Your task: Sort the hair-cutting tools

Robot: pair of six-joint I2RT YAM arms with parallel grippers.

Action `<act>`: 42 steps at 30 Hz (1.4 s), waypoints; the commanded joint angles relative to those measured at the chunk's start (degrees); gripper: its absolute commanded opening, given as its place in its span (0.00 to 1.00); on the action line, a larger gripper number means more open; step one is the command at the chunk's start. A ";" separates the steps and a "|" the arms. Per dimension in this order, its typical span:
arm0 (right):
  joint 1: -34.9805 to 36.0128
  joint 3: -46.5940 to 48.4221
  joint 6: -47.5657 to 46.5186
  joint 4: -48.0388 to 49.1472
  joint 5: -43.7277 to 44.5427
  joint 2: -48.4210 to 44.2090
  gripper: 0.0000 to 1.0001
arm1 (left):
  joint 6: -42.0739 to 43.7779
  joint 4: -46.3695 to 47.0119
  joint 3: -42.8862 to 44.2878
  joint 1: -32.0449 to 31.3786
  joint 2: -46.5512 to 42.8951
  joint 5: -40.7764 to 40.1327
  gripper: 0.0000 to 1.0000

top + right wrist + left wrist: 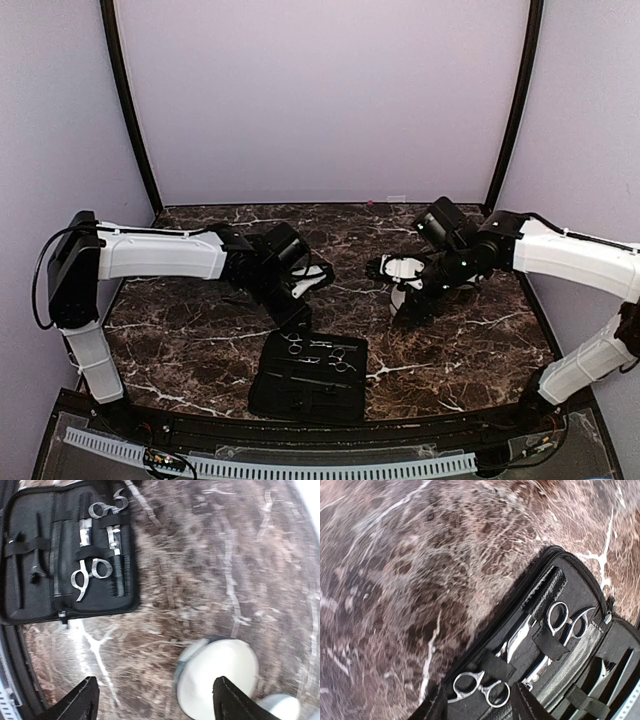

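Note:
A flat black zip case (308,378) lies open at the table's front centre. Silvery scissors (342,362) and slim dark comb-like pieces sit strapped in it. In the left wrist view one pair of scissors (480,687) lies just ahead of my open left gripper (480,711), and a second pair (565,620) lies further along. My left gripper (297,315) hovers over the case's far edge, empty. My right gripper (155,705) is open and empty, right of the case (65,555), above bare table beside a white bowl (220,680). The scissors (85,575) also show there.
A second white bowl (280,707) sits just beyond the first. Both bowls (402,270) lie under the right arm, right of centre. The dark marble table (200,340) has a raised black rim at the front (300,430).

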 commanded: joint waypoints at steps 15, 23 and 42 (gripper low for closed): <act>-0.02 -1.37 -1.15 -1.19 -16.67 7.39 0.61 | 12.29 -5.45 3.20 0.11 6.02 1.21 0.42; -0.01 -1.20 -1.57 -1.54 -16.16 8.79 0.58 | 13.83 -2.94 4.22 0.11 7.95 -0.88 0.37; 0.02 -2.06 -2.36 -1.94 -15.10 8.24 0.56 | 18.73 -2.16 7.49 0.02 12.68 3.96 0.21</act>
